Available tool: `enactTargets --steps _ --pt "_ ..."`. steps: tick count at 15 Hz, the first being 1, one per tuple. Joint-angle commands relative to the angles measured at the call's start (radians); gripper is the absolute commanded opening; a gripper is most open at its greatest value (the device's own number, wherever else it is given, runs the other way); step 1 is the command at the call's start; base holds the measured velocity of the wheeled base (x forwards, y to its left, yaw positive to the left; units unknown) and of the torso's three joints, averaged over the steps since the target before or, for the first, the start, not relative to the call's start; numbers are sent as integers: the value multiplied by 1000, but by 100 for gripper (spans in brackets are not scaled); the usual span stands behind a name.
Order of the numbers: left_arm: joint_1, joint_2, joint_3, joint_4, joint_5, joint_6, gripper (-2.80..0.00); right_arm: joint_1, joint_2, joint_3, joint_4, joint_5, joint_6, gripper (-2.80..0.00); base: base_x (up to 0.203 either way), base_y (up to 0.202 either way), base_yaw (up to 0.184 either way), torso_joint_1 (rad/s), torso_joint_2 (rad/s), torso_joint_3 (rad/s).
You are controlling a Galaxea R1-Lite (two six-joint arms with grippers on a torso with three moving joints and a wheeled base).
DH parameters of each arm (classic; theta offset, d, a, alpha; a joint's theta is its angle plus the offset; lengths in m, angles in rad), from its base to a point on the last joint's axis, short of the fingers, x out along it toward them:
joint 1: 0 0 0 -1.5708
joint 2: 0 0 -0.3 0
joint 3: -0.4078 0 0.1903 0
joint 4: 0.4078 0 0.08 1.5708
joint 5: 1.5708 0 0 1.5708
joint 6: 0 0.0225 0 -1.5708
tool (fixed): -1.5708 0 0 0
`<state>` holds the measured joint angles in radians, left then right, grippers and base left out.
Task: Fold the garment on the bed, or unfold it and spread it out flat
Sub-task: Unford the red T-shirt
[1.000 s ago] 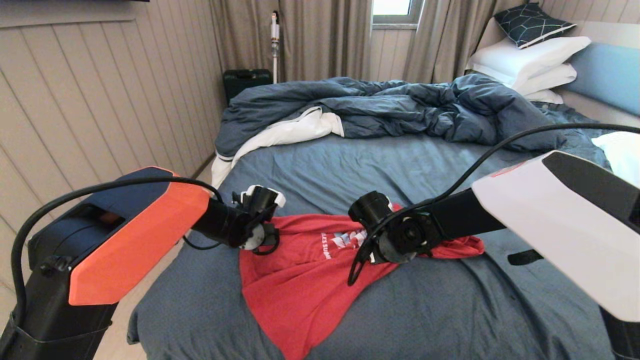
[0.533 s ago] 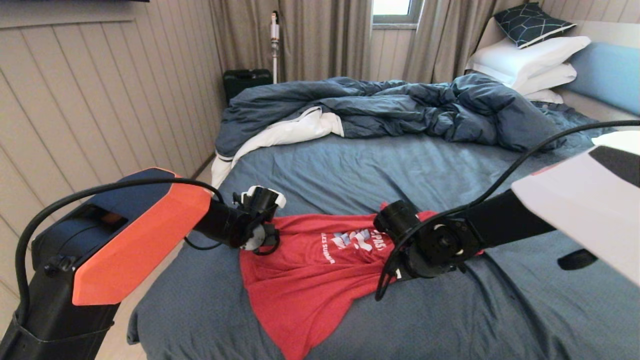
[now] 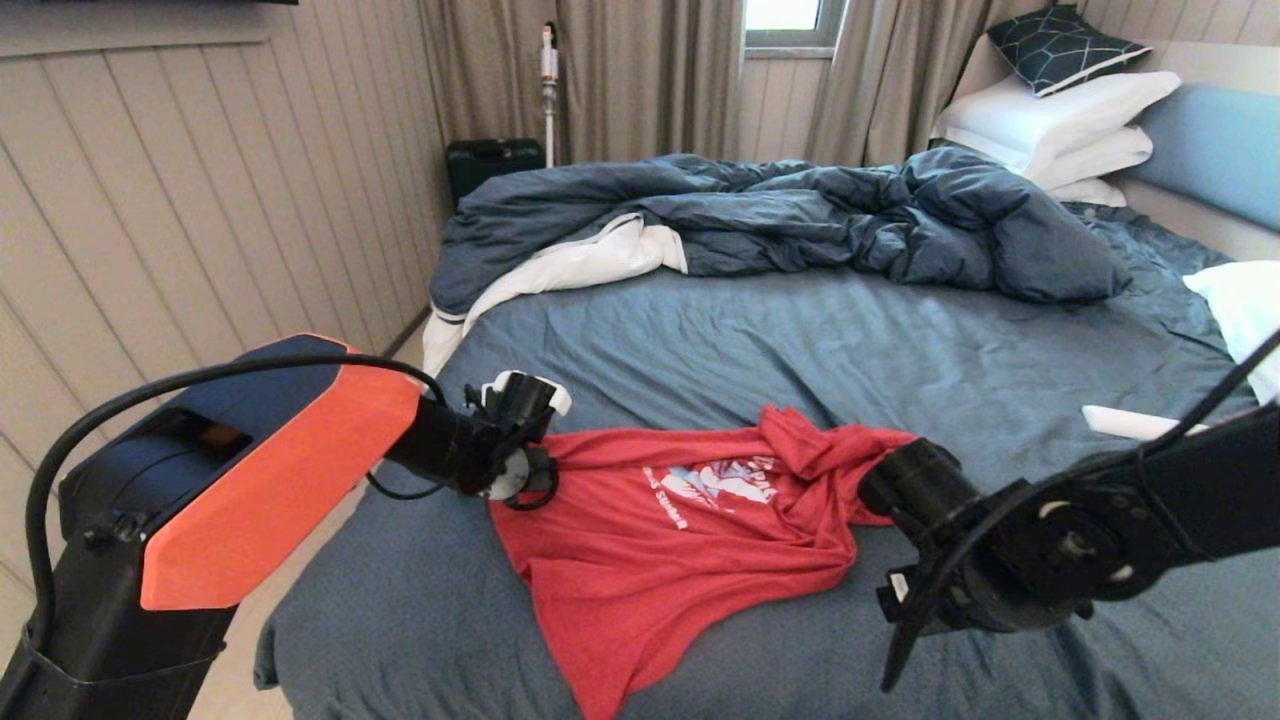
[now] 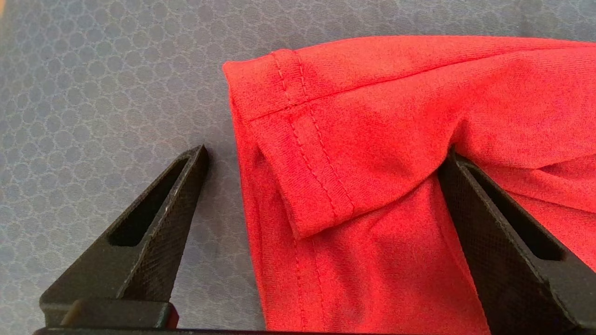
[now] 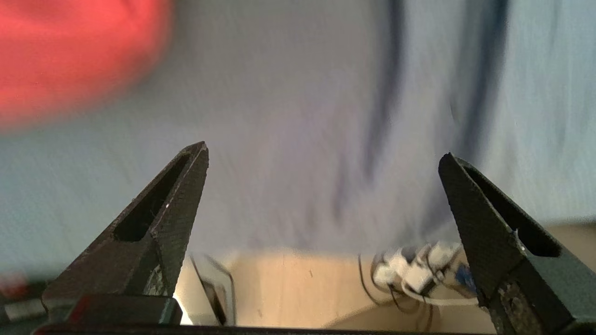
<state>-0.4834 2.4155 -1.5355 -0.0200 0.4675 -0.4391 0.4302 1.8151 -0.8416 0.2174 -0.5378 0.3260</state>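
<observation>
The garment point(image 3: 680, 540), a red T-shirt with a white and light-blue chest print, lies crumpled near the front of the bed point(image 3: 760, 330); its right side is bunched into a ridge. My left gripper point(image 3: 520, 485) hovers over the shirt's left edge. In the left wrist view it point(image 4: 324, 153) is open and straddles a folded-over hemmed edge of the garment point(image 4: 396, 93); one finger is over the sheet, the other against red cloth. My right gripper point(image 3: 900, 610) is to the right of the shirt, open point(image 5: 323, 153) and empty, with the garment point(image 5: 70, 56) off to one side.
A rumpled dark blue duvet point(image 3: 780, 215) with white lining crosses the back of the bed. White pillows point(image 3: 1060, 120) are stacked at the headboard, another pillow point(image 3: 1240, 305) at the right edge. A panelled wall runs close on the left. Cables point(image 5: 419, 274) lie on the floor.
My right arm has swung to the right and toward the bed's near edge, off the shirt. The shirt's right side was dragged right and left bunched. The left gripper has stayed put.
</observation>
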Motion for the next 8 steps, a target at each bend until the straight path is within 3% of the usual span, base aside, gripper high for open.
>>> enactTargets --steps 1,4,8 --pt "0 -1 -2 -1 3 -3 0 7 -106 88 1 6 3 0 0 0 0 0 0 0" --pt "0 -4 -8 -3 3 0 0 29 -204 177 2 15 5 0 0 0 0 0 0 0" --pt "0 -28 -10 0 3 -1 0 21 -226 18 2 46 1 0 0 0 0 0 0 0"
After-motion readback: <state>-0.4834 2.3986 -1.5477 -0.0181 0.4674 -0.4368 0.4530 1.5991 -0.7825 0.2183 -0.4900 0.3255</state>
